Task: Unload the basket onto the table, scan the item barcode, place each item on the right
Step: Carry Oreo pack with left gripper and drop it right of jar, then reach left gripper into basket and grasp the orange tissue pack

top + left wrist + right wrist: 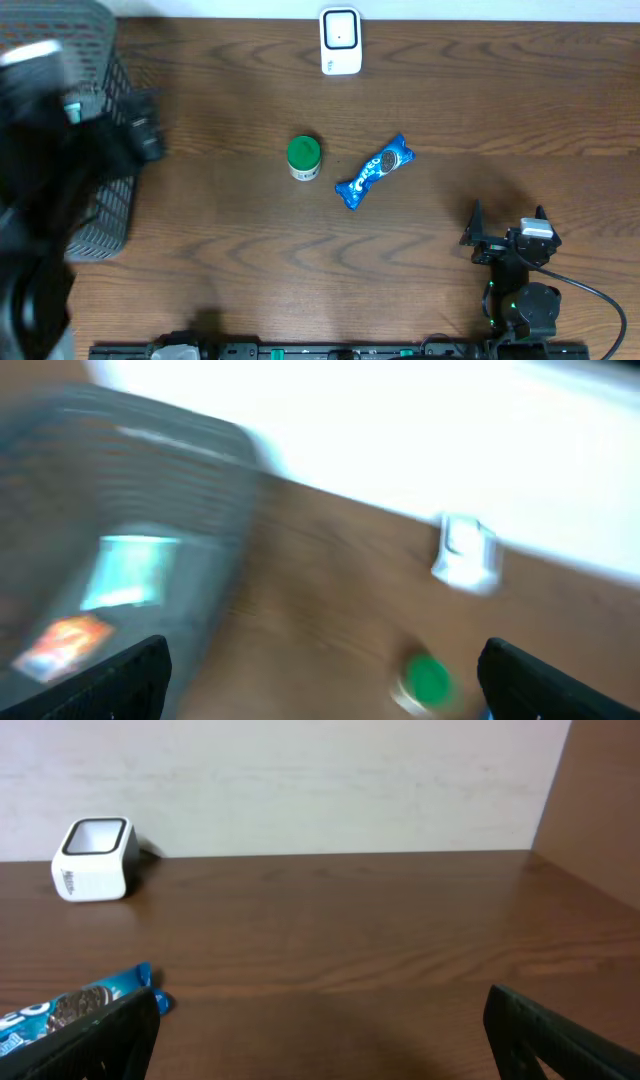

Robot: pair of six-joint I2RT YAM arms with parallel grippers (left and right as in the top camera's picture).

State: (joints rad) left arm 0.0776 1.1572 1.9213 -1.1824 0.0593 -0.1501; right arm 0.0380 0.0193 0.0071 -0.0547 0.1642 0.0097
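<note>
Spotting blue cookie packet (375, 172) mid-tabletop (470, 100), just beside green-lidded jar (304, 158), well apart from scanner (340, 42). Probably light, slick film, crumbly inside: pinch gently across narrow middle. Right hand (508, 215) spread, empty; left hand (320, 660) spread, near basket (100, 215).

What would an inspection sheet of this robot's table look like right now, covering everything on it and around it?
Surface: brown wooden table.
Job's things: white scanner at the far edge; green-lidded jar stands mid-table; blue cookie packet lies beside it, not touching.
Clutter: grey mesh basket at the left, with blurred packets inside.
Grippers: left gripper open, empty, near the basket, its view blurred; right gripper open, empty, low over the table.
Cables: one black cable by the right arm's base.
Surroundings: pale wall behind the table.
</note>
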